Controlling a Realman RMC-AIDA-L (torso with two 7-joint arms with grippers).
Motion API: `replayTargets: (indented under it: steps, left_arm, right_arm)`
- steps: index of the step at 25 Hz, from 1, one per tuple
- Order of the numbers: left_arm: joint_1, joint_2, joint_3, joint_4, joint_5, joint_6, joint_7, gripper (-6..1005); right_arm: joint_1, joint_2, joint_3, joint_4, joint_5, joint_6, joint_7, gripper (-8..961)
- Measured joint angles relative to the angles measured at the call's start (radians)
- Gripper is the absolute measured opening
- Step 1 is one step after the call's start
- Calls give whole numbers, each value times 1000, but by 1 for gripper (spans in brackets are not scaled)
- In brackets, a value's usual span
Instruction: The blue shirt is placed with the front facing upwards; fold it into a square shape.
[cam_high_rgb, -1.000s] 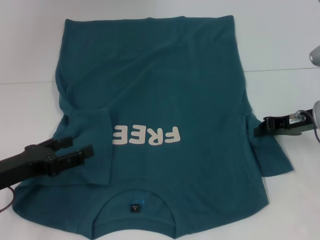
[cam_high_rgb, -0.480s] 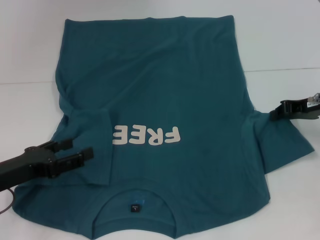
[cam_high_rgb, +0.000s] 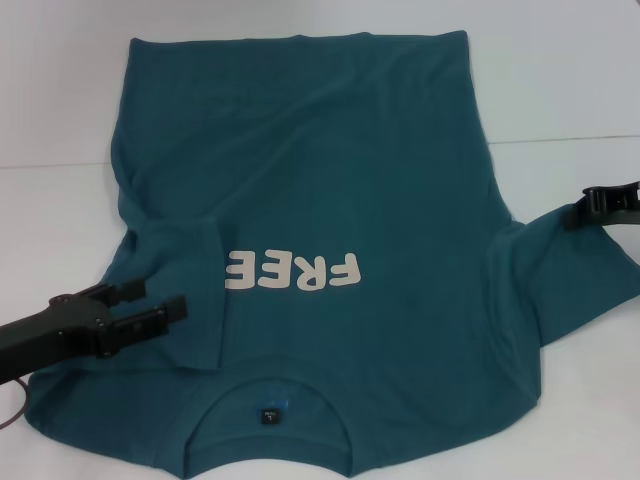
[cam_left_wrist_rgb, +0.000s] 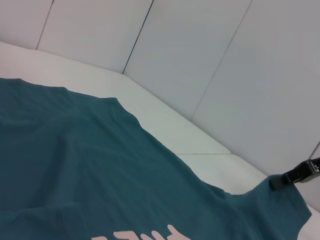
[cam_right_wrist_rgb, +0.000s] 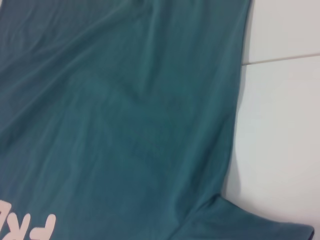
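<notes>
The blue shirt (cam_high_rgb: 330, 170) lies front up on the white table, its "FREE" print (cam_high_rgb: 292, 270) and collar (cam_high_rgb: 268, 415) toward me. One sleeve (cam_high_rgb: 180, 290) is folded inward over the chest. My left gripper (cam_high_rgb: 160, 300) hovers open over that folded sleeve. At the right edge of the head view, my right gripper (cam_high_rgb: 575, 212) is shut on the upper corner of the other sleeve (cam_high_rgb: 570, 280), which is spread out sideways. The left wrist view shows the shirt (cam_left_wrist_rgb: 100, 175) and the right gripper (cam_left_wrist_rgb: 280, 181) pinching that sleeve corner. Only shirt cloth (cam_right_wrist_rgb: 125, 125) and table fill the right wrist view.
The white table (cam_high_rgb: 560, 80) has bare surface on both sides of the shirt and a thin seam line (cam_high_rgb: 570, 139) running across it. Pale wall panels (cam_left_wrist_rgb: 210, 60) rise behind the far edge. A thin cable (cam_high_rgb: 10, 405) hangs under my left arm.
My right gripper has moved outward to the right and slightly away, drawing the right sleeve out from a bunched state to spread flat. My left gripper has barely shifted.
</notes>
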Motion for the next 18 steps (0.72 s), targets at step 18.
replayTargets:
  steps: [18]
  left_arm:
    - [-4,3,2,0,1,-5,0,887]
  right_arm:
    - [160,48,-109,-80,-135,-120,84,140]
